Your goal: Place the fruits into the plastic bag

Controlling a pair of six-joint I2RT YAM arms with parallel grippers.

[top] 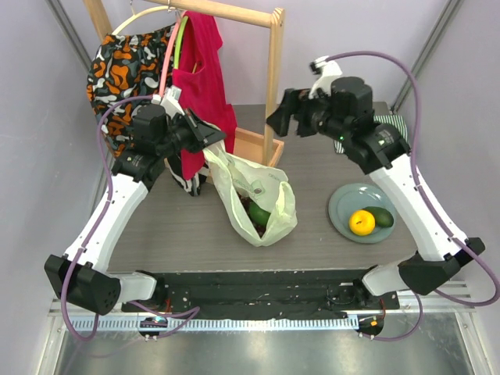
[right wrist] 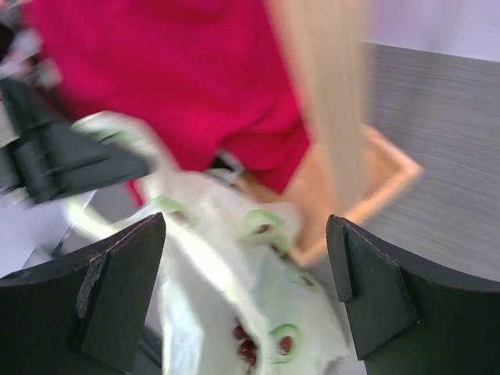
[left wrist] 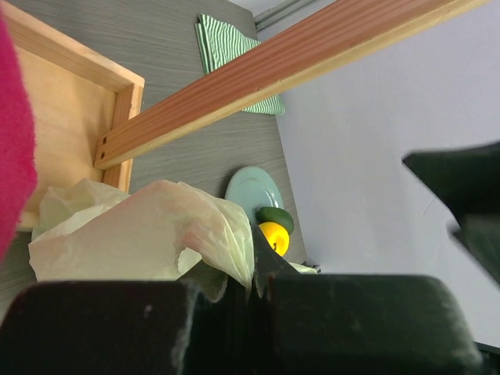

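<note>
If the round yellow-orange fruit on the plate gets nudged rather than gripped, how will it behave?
Likely to roll: the citrus looks round and smooth. The rim of the plate and the avocado close beside it would probably stop it early. It keeps a full round shape, so it is probably firm enough to grip.

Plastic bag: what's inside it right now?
A green avocado and dark red grapes show inside the bag. Anything lower or beneath them is hidden by crumpled plastic.

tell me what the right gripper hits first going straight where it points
Probably the plastic bag, centred ahead of the open right gripper; the red garment hangs beyond. Depth is unclear: the wooden post is also close.
</note>
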